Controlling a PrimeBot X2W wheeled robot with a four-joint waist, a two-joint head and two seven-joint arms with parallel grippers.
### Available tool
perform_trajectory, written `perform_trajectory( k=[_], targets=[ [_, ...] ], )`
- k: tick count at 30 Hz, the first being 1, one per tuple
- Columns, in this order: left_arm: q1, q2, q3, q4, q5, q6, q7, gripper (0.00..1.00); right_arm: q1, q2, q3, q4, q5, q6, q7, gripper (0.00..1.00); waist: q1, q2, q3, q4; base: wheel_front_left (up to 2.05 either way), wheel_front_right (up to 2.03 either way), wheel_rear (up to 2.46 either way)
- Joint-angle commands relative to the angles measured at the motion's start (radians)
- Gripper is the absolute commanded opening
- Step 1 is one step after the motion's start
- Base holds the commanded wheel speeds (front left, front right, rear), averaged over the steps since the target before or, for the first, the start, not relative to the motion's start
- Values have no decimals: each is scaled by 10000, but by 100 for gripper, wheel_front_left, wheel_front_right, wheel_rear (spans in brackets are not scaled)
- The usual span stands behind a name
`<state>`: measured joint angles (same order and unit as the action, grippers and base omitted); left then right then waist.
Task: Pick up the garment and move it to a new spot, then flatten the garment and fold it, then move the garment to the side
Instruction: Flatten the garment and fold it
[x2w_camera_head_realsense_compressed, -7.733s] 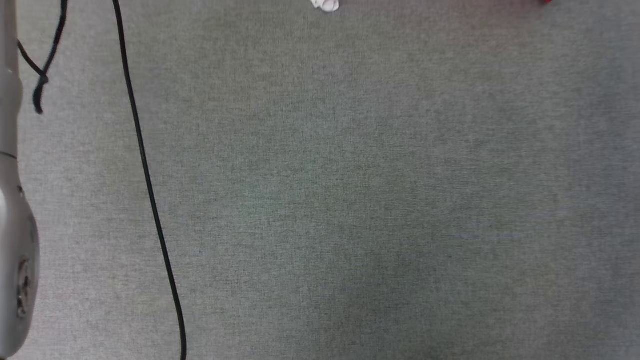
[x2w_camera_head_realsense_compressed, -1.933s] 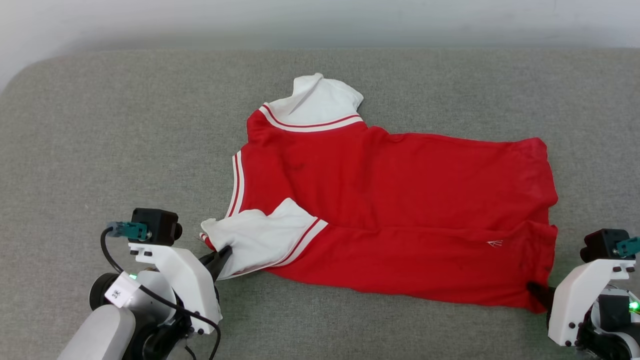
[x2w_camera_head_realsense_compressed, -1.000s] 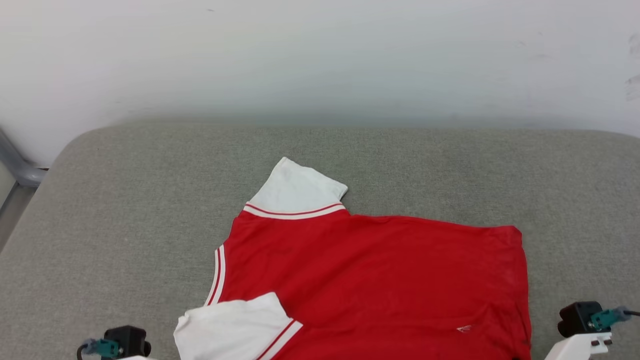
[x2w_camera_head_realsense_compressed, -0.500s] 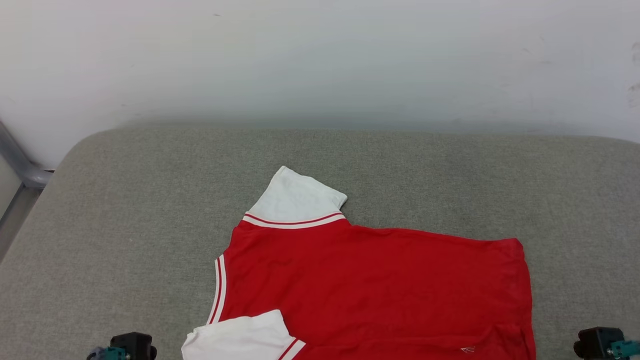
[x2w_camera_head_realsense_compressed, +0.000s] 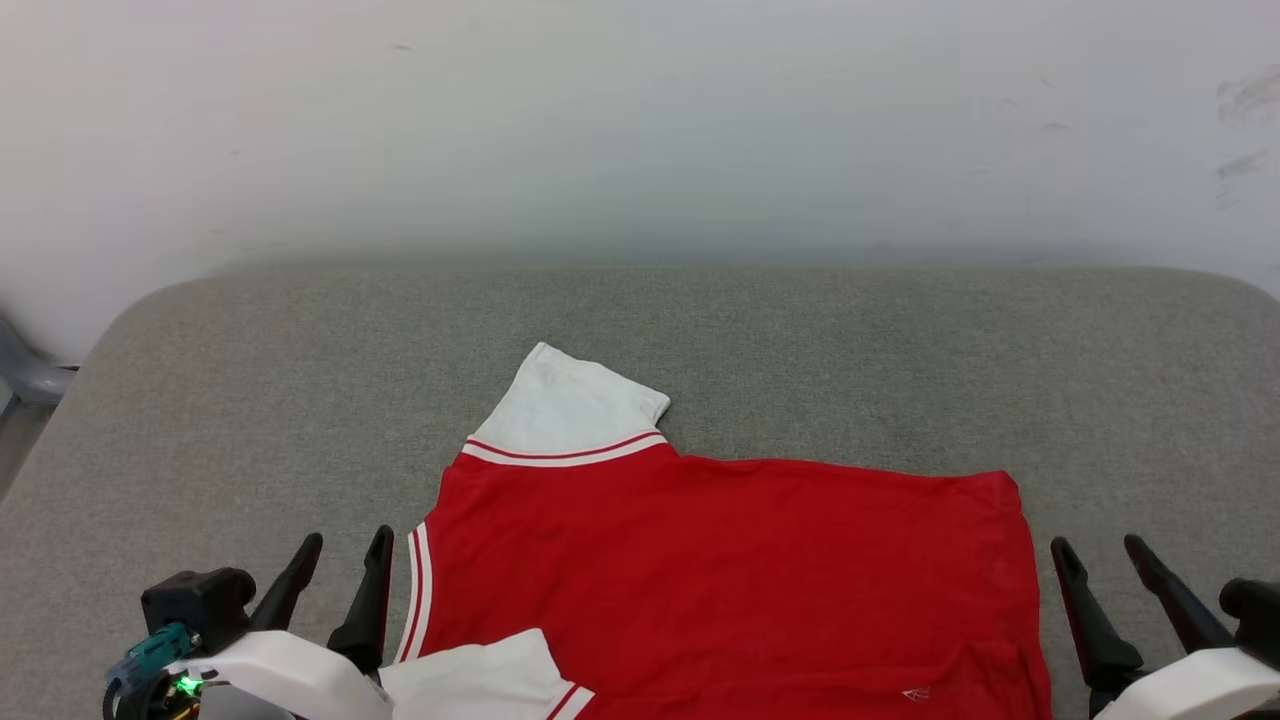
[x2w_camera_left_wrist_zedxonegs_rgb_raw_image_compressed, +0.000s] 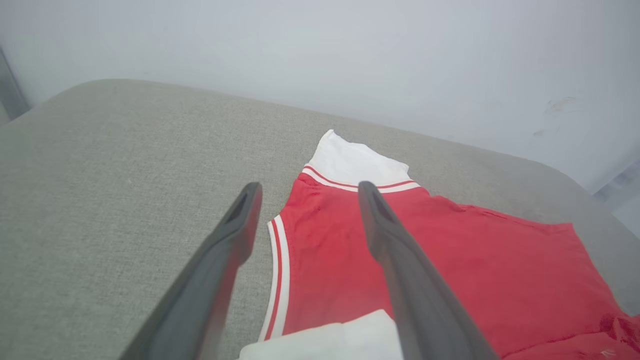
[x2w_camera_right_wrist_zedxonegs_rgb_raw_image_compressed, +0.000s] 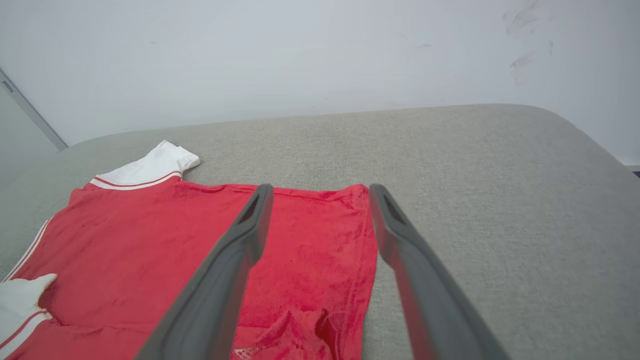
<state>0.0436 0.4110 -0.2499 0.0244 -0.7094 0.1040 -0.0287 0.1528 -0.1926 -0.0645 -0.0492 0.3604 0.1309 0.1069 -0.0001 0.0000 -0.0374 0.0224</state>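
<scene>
Left pincer (x2w_camera_head_realsense_compressed: 345, 540) and right pincer (x2w_camera_head_realsense_compressed: 1097, 545) stand wide, empty, flanking the shirt (x2w_camera_head_realsense_compressed: 720, 560) at lower frame. Flattening seems in hand; next, fold in its outstretched white sleeve (x2w_camera_head_realsense_compressed: 480, 682).

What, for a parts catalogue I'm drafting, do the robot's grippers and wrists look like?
The left gripper and right gripper each have two long, tapering dark grey fingers on a white moulded shell. The left carries a black block, a teal connector and a green light.
</scene>
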Motion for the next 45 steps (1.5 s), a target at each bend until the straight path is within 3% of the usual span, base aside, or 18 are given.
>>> perform_trajectory(
  k=[1, 2, 9, 22, 28, 35, 41, 45],
  targets=[
    [-221, -44, -1, -39, 336, -46, -510, 100, -229, 147, -59, -236, -194, -6, -240, 100, 1, 0, 25, -54, 0, 0, 0],
    [-493, -73, -81, 34, 758, -7, -1053, 100, -382, 288, -124, -499, -446, -6, -406, 100, 1, 0, 152, -116, 0, 0, 0],
    [-1470, -216, -247, 303, 1148, -87, -1427, 100, -857, 515, -341, -1074, -728, -6, -369, 100, 1, 0, 963, -241, 0, 0, 0],
    [-5985, -222, -641, 2480, 787, -1497, -116, 100, -2239, 735, -673, -1566, -980, -6, -461, 100, 1, 0, 3314, -1015, 0, 0, 0],
    [-8045, -63, -726, 4168, 294, -1918, 1406, 100, -2647, 936, -600, -1362, -943, -6, -693, 100, 1, 0, 4031, -1572, 0, 0, 0],
    [-9622, 544, -1145, 6003, -219, -2127, 4388, 100, -2865, 1153, -474, -962, -887, -6, -1091, 100, 1, 0, 4577, -2206, 0, 0, 0],
    [-10193, 1031, -1325, 7019, -314, -1759, 6344, 100, -2947, 1275, -464, -662, -766, -6, -1348, 100, 1, 0, 4947, -2516, 0, 0, 0],
    [-10016, 995, -1531, 7596, -477, -1530, 7485, 100, -3000, 1320, -458, -512, -678, -6, -1428, 100, 1, 0, 5109, -2585, 0, 0, 0]
  ],
)
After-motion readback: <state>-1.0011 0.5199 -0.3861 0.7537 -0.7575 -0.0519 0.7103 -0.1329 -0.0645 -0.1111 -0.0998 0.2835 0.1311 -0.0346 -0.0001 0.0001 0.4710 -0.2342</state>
